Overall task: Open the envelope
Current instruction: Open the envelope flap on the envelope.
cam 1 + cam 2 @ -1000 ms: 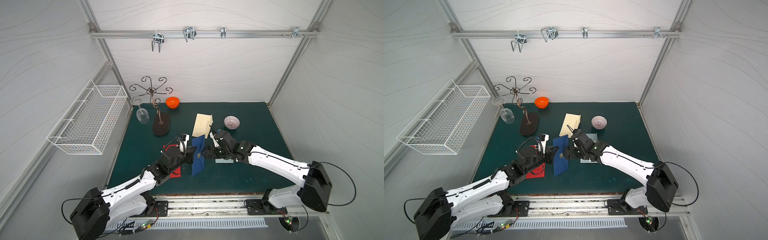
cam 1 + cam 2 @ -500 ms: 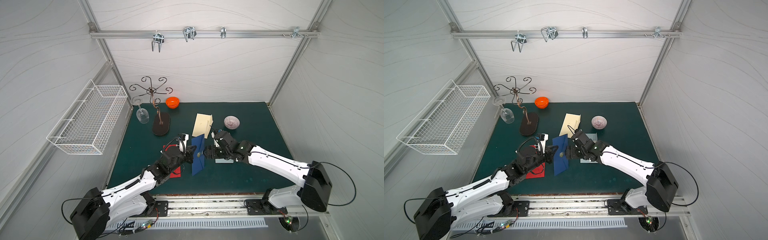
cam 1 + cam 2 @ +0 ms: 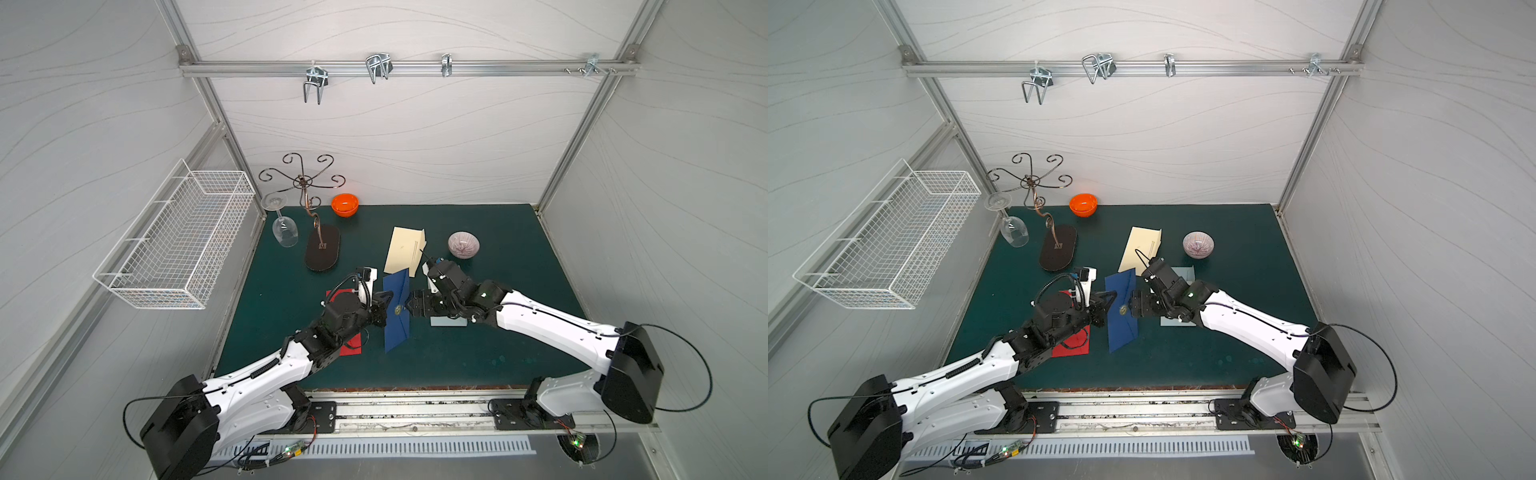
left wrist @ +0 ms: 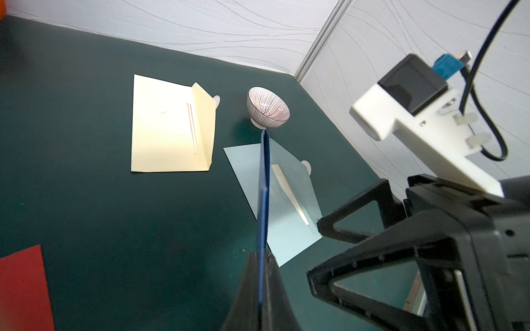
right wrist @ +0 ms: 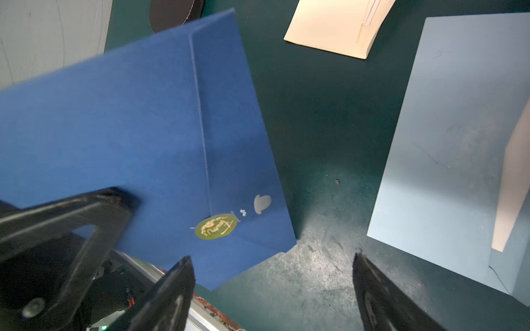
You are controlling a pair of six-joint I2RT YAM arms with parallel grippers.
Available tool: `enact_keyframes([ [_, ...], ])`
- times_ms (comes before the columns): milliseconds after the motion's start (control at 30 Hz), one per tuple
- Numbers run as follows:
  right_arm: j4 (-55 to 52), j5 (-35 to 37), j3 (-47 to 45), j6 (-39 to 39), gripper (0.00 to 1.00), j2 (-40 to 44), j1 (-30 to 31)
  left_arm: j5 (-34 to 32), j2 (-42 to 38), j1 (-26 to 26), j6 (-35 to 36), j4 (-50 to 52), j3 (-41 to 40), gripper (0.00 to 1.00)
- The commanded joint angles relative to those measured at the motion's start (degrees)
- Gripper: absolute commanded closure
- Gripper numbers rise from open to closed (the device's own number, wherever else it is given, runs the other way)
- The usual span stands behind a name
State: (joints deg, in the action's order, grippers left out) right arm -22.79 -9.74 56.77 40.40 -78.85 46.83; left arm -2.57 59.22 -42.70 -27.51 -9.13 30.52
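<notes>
A dark blue envelope (image 3: pixel 397 309) (image 3: pixel 1120 309) stands on edge above the green mat. My left gripper (image 3: pixel 384 305) (image 3: pixel 1106 305) is shut on its left side. In the left wrist view the envelope (image 4: pixel 262 200) shows as a thin blue edge rising from between the closed jaws of the left gripper (image 4: pixel 261 255). My right gripper (image 3: pixel 413 309) (image 3: pixel 1134 307) (image 4: pixel 314 249) is open just right of the envelope, facing its flap side. In the right wrist view the envelope (image 5: pixel 129 129) carries a gold seal sticker (image 5: pixel 216 226) at the flap tip. The right gripper (image 5: pixel 272 256) has nothing between its fingers.
On the mat lie a cream envelope (image 3: pixel 405 249), a light blue envelope (image 4: pixel 286 200) under the right arm, and a red envelope (image 3: pixel 351 345) under the left arm. A striped bowl (image 3: pixel 463 244), an orange bowl (image 3: pixel 345 204), a metal stand (image 3: pixel 322 251) with a wine glass (image 3: pixel 284 232) and a wire basket (image 3: pixel 178 237) stand around.
The blue envelope's top edge has stayed at about the same height in the left gripper. The right gripper stays close beside it, and both arms have barely shifted.
</notes>
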Motion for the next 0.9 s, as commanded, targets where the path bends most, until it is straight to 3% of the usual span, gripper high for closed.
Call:
enact_keyframes([
  [0,-1.3,3.1,1.6,-1.4,0.17,-0.7,1.7,2.1,-1.5,-0.3,4.6,-8.1,-0.6,1.00],
  [267,-2.3,10.4,2.8,-3.3,0.16,-0.5,6.0,2.9,-1.6,-0.4,5.5,-14.6,-4.3,1.00],
  [567,-3.1,13.3,2.8,-3.1,0.15,-0.3,6.9,-0.1,-1.7,-0.4,3.5,-14.6,-4.4,1.00],
  [867,-4.5,14.1,3.4,-1.5,0.13,0.2,6.9,0.9,-1.0,-0.4,3.1,-14.6,-3.8,1.00],
])
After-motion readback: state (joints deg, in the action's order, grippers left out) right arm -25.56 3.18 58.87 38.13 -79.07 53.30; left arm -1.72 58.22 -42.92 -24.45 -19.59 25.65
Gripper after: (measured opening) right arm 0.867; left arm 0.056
